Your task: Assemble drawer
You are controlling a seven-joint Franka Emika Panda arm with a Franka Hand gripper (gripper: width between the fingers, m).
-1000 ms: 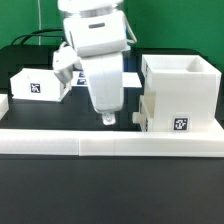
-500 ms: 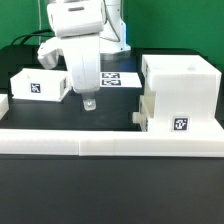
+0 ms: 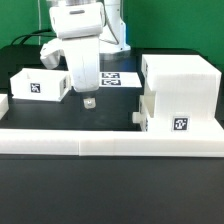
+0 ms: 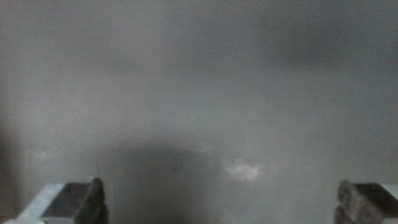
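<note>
The large white drawer housing [image 3: 180, 72] stands at the exterior view's right. A smaller tray [image 3: 166, 116] with a tag sits low against its front, with its small knob [image 3: 137, 117] pointing towards the middle. A second open-top tray [image 3: 40, 85] with a tag lies at the exterior view's left. My gripper [image 3: 88, 101] hangs just above the dark table between the two trays, nearer the left one, and touches neither. In the wrist view my fingertips [image 4: 73, 201] stand wide apart with only blurred grey table between them, so my gripper [image 4: 222, 205] is open and empty.
The long low white border wall [image 3: 110, 142] runs along the front. The marker board [image 3: 118, 78] lies flat behind my gripper. The arm's white body [image 3: 78, 35] hides part of the back of the table.
The arm moved from beside the housing's tray towards the exterior view's left and a little back. Over the last half second it has barely moved. The trays and housing stayed put.
</note>
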